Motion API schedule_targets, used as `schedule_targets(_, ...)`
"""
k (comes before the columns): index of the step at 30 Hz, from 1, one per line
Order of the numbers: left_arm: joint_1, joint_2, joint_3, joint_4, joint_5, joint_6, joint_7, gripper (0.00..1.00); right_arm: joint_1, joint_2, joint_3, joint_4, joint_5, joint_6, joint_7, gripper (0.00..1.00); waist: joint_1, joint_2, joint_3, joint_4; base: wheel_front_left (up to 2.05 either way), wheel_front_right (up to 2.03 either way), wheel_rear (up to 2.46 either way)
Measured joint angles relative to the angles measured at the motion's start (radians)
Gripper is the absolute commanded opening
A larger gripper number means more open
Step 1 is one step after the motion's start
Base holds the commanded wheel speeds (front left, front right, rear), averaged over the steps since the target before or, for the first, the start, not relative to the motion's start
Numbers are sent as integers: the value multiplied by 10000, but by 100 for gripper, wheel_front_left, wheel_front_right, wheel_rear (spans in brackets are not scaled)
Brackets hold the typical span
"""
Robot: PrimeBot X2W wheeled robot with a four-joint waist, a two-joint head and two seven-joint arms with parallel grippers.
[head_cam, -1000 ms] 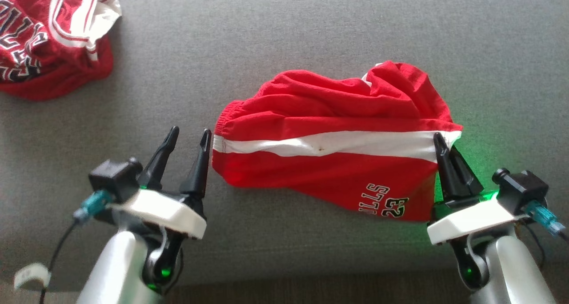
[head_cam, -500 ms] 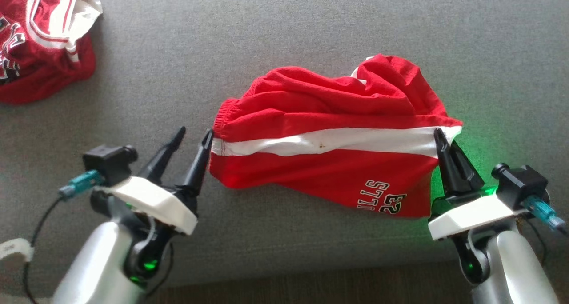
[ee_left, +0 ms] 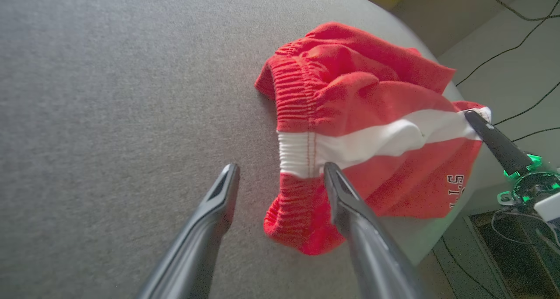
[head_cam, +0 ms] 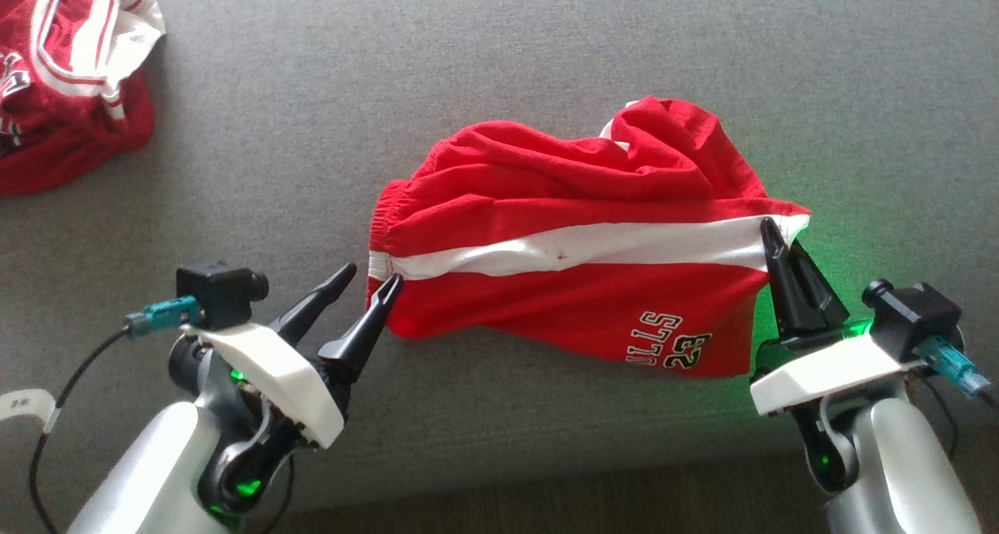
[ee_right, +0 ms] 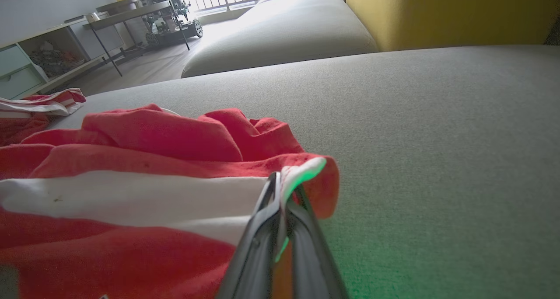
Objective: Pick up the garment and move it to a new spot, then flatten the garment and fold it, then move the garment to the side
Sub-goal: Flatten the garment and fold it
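Red shorts [head_cam: 577, 245] with a white side stripe lie crumpled on a grey sofa cushion [head_cam: 499, 58], just toward 3 o'clock from the centre of the head view. The elastic waistband is at the 9 o'clock end and the leg hem at the 3 o'clock end. Sideways white-outlined lettering and the number 23 sit near the 5 o'clock edge, and loose folds are bunched up along the 12 to 1 o'clock side. The right end effector [head_cam: 779, 236] is at the hem end. Its two dark fingers are pressed together on the corner of the hem where the white stripe ends, and the right wrist view shows the cloth pinched between them and raised slightly off the cushion. The left end effector [head_cam: 375, 272] is at the waistband end, at 8 o'clock from the shorts, with its fingers spread apart and nothing between them. The finger nearer the shorts has its tip at the waistband where the white stripe meets it, and the other finger is over bare cushion. Whether that tip presses on the cloth cannot be told. Green light from the right wrist tints the cushion at 3 to 4 o'clock from the shorts. A second red-and-white garment [head_cam: 62, 89] lies heaped at 10 o'clock, well apart from the shorts. Black cables [ee_left: 516, 45] run over the floor beyond the cushion's edge in the left wrist view.
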Motion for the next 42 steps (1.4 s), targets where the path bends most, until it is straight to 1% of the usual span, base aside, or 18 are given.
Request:
schedule_targets(6,-406,391,-372,136,-96,0,247,100,-1,0,2,-8,4,0,0,0,0,0,104,-45,0,0,0)
schedule_targets(9,-756,399,-500,316,-151,0,265,100,-5,0,4,-8,84,0,0,0,0,0,143,-56,0,0,0)
schedule_targets(10,-835,405,-541,372,-150,0,224,94,-6,0,4,-8,90,0,0,0,0,0,149,-62,0,0,0)
schedule_targets(12,-898,410,-671,397,-155,0,167,78,-10,0,10,-8,111,0,0,0,0,0,154,-67,0,0,0)
schedule_targets(14,-912,407,-832,424,-226,0,82,71,-10,0,12,-8,159,0,0,0,0,0,151,-63,0,0,0)
schedule_targets(16,-968,418,-945,499,-257,0,61,53,-10,0,12,-8,165,0,0,0,0,0,138,-47,0,0,0)
schedule_targets(17,-1030,435,-1047,527,-305,0,4,47,-11,0,12,-8,165,0,0,0,0,0,131,-42,0,0,0)
schedule_targets(18,-1073,439,-1106,525,-360,0,-8,32,-11,0,12,-6,165,0,0,0,0,0,120,-40,0,0,0)
schedule_targets(19,-1100,447,-1151,527,-414,0,-42,0,-11,0,12,-6,165,0,0,0,0,0,111,-40,0,0,0)
schedule_targets(25,-1199,589,-1442,420,-656,0,-708,0,7,0,10,25,130,0,0,0,-1,0,-158,-19,0,0,0)
schedule_targets(26,-1197,617,-1455,336,-763,0,-844,0,26,0,17,-17,245,0,0,0,0,0,-231,-19,0,0,0)
schedule_targets(27,-1197,619,-1448,228,-940,0,-1003,0,28,6,-6,-111,842,0,2,0,0,0,-308,-20,0,0,0)
schedule_targets(28,-1193,629,-1446,82,-1129,0,-1122,0,25,6,-19,-207,1446,0,0,0,-1,0,-389,-21,0,0,0)
schedule_targets(31,-1166,612,-1384,-485,-2063,0,-1507,0,22,4,27,-485,2107,0,0,0,0,0,-665,-18,0,0,0)
schedule_targets(34,-1175,621,-1340,-1028,-2961,0,-1666,0,-62,4,65,-803,2157,0,0,0,-1,0,-987,-8,0,0,0)
schedule_targets(37,-1255,648,-1294,-1467,-3695,2,-1662,0,-542,-19,69,-1093,2155,0,4,0,-1,0,-1354,-17,0,0,0)
schedule_targets(39,-1412,675,-1212,-1682,-4057,2,-1597,0,-981,-244,234,-1452,2280,0,171,0,-1,0,-1595,-33,0,0,0)
schedule_targets(42,-1968,769,-924,-1893,-4475,4,-1526,0,-1668,-669,412,-1962,2905,0,821,0,-1,0,-1941,-90,0,0,0)
